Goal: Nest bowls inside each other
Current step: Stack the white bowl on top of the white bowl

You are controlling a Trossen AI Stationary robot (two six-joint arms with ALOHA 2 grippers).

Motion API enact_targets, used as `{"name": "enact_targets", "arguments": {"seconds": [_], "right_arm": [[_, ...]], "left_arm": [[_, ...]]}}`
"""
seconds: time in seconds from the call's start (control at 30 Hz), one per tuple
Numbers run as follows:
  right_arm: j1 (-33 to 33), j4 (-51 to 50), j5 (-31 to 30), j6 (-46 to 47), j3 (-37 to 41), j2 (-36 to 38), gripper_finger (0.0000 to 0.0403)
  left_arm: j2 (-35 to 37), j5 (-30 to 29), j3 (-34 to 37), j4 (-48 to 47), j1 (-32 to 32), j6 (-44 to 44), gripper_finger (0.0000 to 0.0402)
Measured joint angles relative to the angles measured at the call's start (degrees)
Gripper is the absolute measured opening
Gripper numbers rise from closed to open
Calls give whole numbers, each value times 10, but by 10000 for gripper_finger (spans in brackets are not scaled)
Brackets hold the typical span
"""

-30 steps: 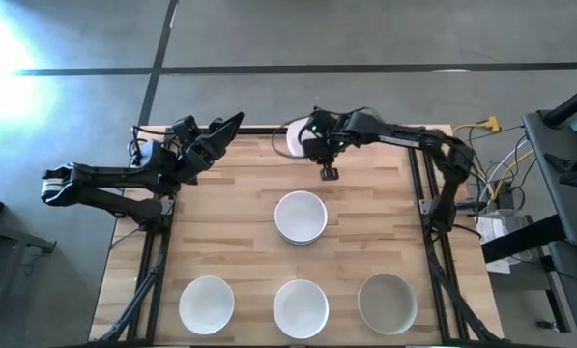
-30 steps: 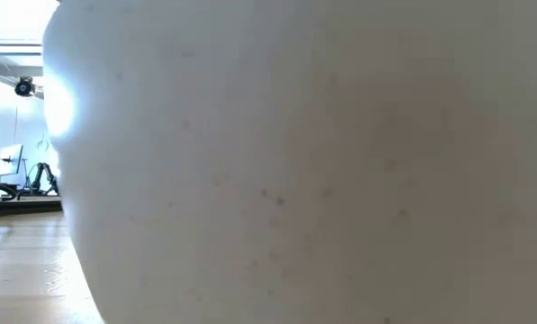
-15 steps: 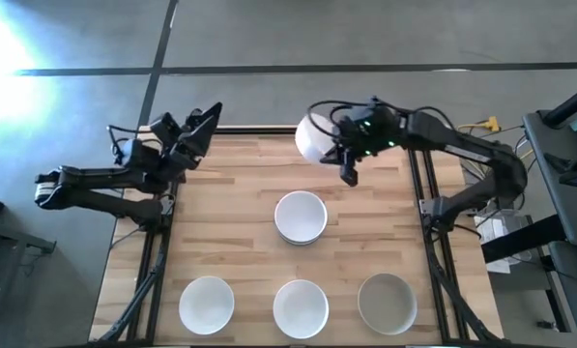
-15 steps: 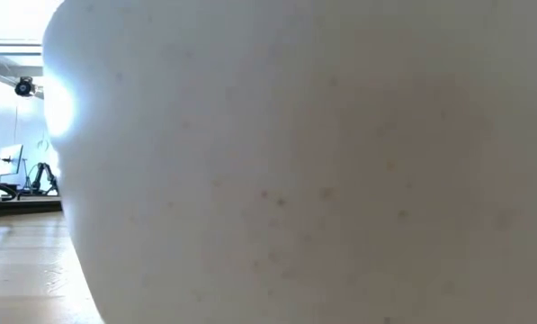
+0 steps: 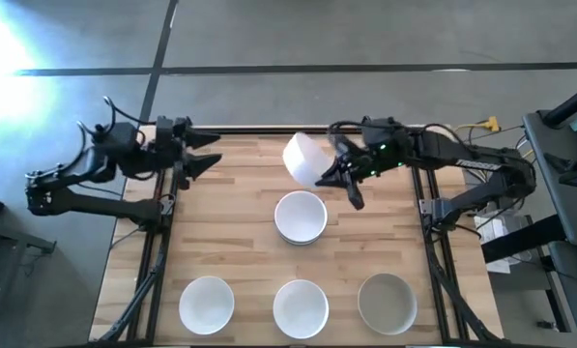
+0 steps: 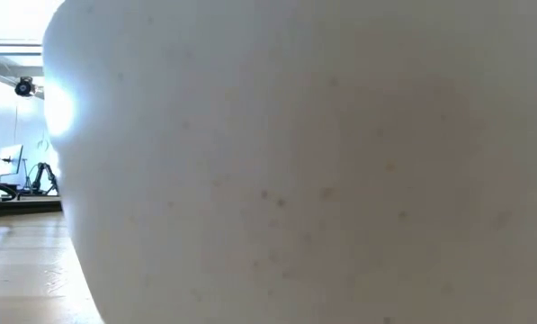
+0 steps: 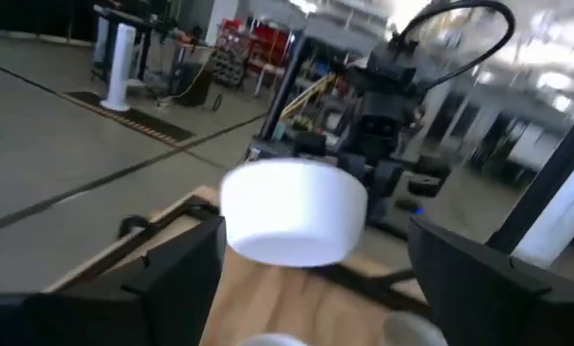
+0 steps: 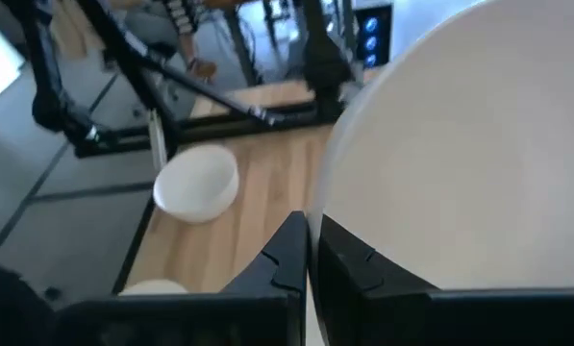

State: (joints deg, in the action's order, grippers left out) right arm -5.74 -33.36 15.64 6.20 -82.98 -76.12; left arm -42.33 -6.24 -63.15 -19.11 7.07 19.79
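Note:
My right gripper [image 5: 334,177] is shut on a white bowl [image 5: 305,158] above the table's far middle, just beyond a nested stack with a white bowl on top [image 5: 301,217], which rests on the table's middle. The held bowl [image 7: 291,211] also shows in the left wrist view, with the right arm behind it. My left gripper [image 5: 209,153] is open at the far left corner and touches nothing. Two white bowls [image 5: 207,303] [image 5: 301,307] and a grey bowl [image 5: 386,302] stand on their bases along the near edge. My right gripper [image 8: 311,255] pinches the white bowl's rim [image 8: 317,216], one finger inside the bowl and one outside. The fingers come at it slanting from the table's right. The bowl is lifted clear of the table and tipped onto its side.
A white bowl's wall [image 6: 322,162] stands right before the low camera and blocks nearly all of that view. The wooden table [image 5: 230,222] has bare room to the left and right of the middle stack. Cables and equipment [image 5: 496,184] lie off the right edge.
My right gripper has lifted the white bowl off the table's far edge and carried it a little toward the near edge, tipping it onto its side. My left arm has drawn back toward the table's left edge, its gripper staying open.

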Motion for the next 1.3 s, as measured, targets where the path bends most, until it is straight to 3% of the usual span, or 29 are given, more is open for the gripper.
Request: {"name": "enact_targets", "arguments": {"seconds": [0.17,0.37,0.7,0.97,1.3], "right_arm": [[31,-4,18,-2,-2,-42,9],[75,-14,15,-11,-33,-105,9],[137,-195,-134,-64,-122,-212,9],[176,-233,-150,-64,-172,-283,9],[187,-261,-189,-57,-174,-317,9]], "left_arm": [[-14,-3,-59,-77,0,-57,306],[-13,-9,-58,-112,0,-67,306],[-14,-15,-39,-130,0,-67,306],[-17,4,-39,-130,0,-63,306],[-14,42,-38,-129,-1,-16,306]]}}
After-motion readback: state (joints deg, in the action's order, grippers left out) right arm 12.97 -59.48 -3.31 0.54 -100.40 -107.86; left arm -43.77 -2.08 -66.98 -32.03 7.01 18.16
